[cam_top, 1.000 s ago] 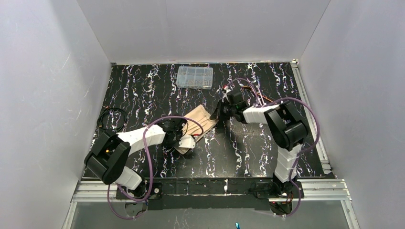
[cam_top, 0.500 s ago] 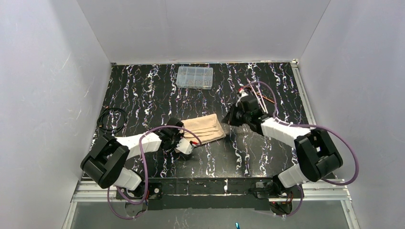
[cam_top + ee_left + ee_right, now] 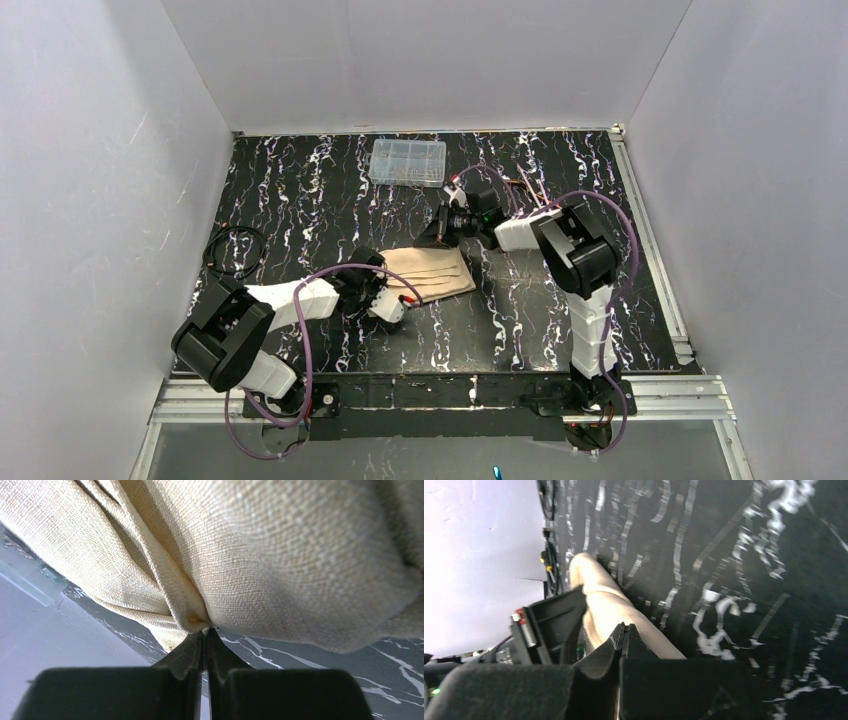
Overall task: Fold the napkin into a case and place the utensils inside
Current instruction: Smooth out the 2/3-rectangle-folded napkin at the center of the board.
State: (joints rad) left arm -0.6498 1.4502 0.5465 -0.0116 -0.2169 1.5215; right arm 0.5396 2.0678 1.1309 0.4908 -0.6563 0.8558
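The napkin [image 3: 432,272] lies on the black marbled table as a narrow folded beige case with layered pleats. My left gripper [image 3: 392,296] is at its near left end, shut on a pinched fold of cloth [image 3: 200,622]; the weave fills the left wrist view. My right gripper [image 3: 438,236] hangs at the napkin's far edge, jaws pressed together [image 3: 624,628] with nothing seen between them, and the pale napkin [image 3: 609,605] lies just beyond its tips. The utensils lie at the back right of the table.
A clear plastic compartment box [image 3: 408,162] sits at the back of the table. A black cable coil [image 3: 236,250] lies by the left wall. White walls close in the table on three sides. The left gripper's body [image 3: 549,625] shows in the right wrist view.
The napkin, tilted and partly lifted a second ago, now lies flat and square. My right arm swung out to the right, then back to the napkin's far edge. My left gripper keeps its grip.
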